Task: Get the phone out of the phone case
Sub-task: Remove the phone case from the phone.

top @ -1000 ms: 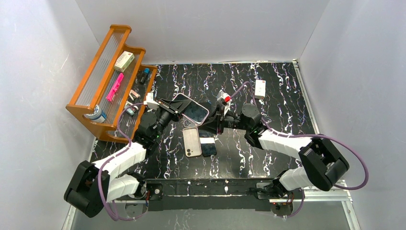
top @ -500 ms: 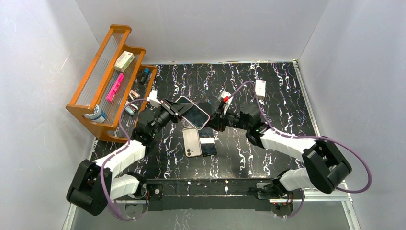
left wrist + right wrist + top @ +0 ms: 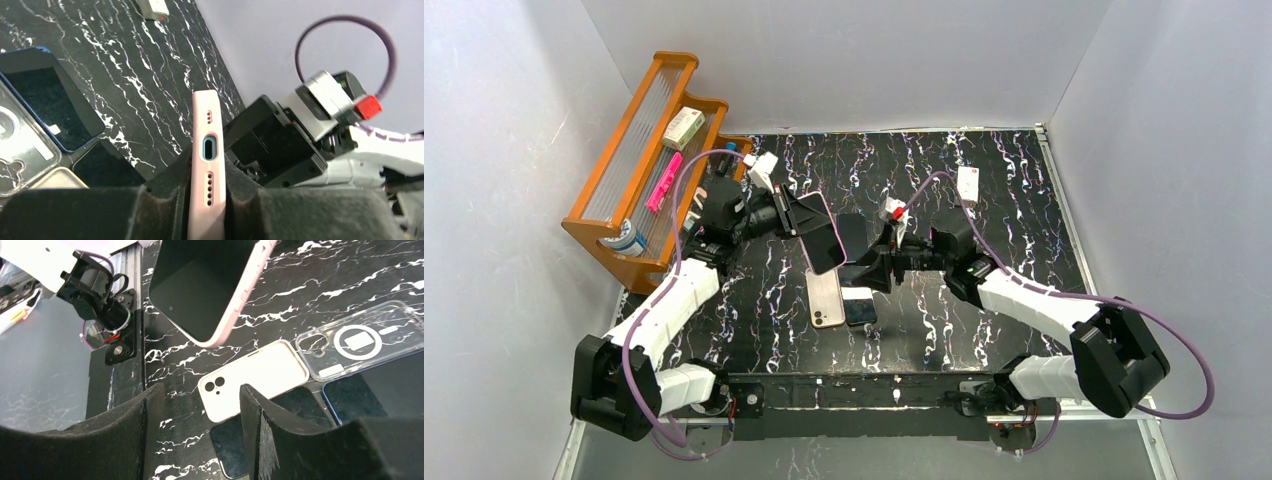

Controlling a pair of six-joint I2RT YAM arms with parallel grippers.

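We see the left arm's jaws clenched on the bottom edge of the pink phone case. The phone sits inside it, screen dark, and is held clear of the tabletop. The right arm's jaws stand spread and empty. The cased phone hangs beyond them, apart from both fingers, and under it a white case, a clear case and a dark phone lie flat.
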